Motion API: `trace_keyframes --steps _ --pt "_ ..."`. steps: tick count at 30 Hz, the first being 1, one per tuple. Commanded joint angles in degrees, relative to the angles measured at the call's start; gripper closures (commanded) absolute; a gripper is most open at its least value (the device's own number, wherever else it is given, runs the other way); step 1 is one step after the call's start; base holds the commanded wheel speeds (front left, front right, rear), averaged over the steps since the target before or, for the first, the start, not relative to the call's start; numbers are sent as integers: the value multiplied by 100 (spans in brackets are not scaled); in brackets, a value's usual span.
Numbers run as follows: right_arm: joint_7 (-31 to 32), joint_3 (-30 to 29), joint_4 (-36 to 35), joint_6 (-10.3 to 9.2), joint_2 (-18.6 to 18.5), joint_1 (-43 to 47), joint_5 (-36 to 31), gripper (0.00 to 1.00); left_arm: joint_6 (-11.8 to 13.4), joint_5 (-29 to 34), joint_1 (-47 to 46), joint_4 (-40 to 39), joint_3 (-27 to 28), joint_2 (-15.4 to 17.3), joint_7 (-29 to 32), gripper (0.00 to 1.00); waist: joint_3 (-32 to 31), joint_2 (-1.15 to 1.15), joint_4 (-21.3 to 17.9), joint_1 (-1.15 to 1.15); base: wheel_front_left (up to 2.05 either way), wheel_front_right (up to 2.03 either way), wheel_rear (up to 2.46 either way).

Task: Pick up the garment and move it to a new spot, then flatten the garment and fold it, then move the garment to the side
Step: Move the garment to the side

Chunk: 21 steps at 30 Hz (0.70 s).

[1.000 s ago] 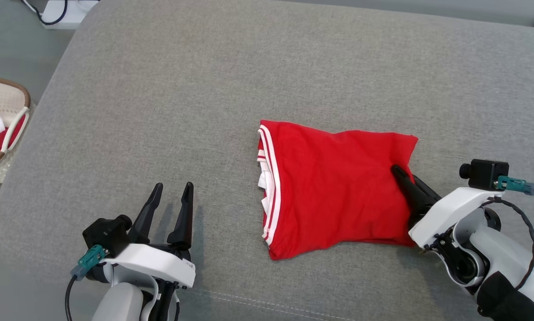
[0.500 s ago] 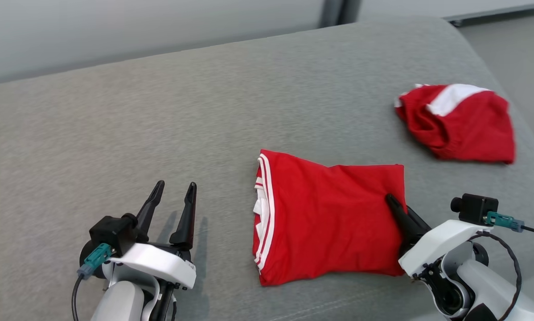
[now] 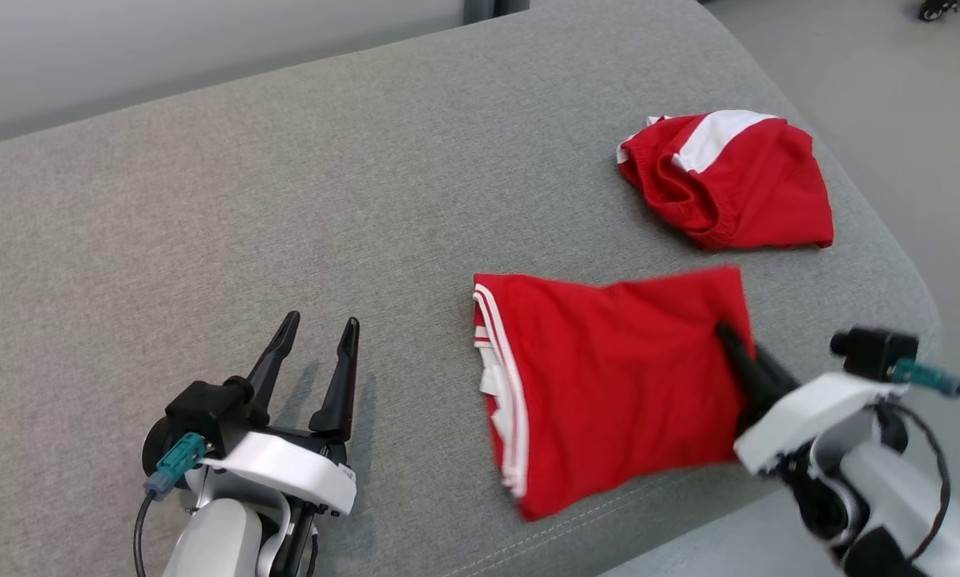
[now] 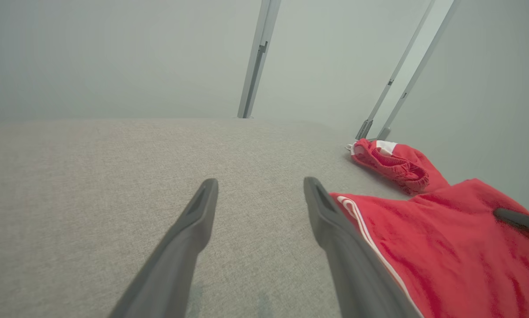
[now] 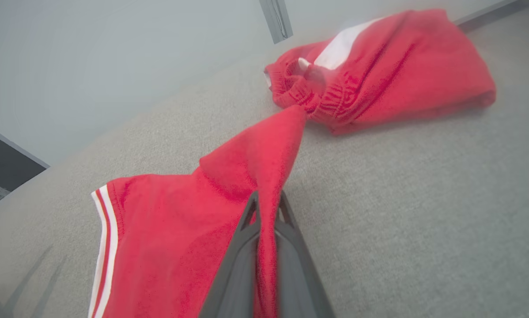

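Garment [image 3: 608, 385] has slid nearer red shorts [image 3: 736, 184], pinched by right gripper [image 3: 722, 330]

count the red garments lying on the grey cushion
2. The folded garment lies near the front edge, its right side pinched in the right tool; the bunched garment lies beyond it, near the right edge.

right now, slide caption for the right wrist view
Right gripper shut on the folded red white-striped garment; a crumpled red-and-white garment lies beyond on grey upholstery.

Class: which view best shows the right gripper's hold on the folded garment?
Right wrist view: right gripper pinches the folded garment at its edge between both fingers. Head view shows fingers from above; left wrist, one finger.
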Motion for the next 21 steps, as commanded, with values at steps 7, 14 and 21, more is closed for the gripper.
trace_keyframes --steps 7,14,21 --pt "-84 -870 16 25 -146 -1076 -1288 100 -22 130 -269 -213 43 38 -34 0 253 0 385 0 0 0 0" --pt "-84 -1602 771 25 -411 -1753 -1823 100 -22 160 -316 -272 -29 38 -34 0 411 0 744 0 0 0 0" --pt "-84 -2455 1638 25 -683 -2156 -2586 100 -22 196 -385 -295 -87 58 -34 0 552 0 988 0 0 0 0"
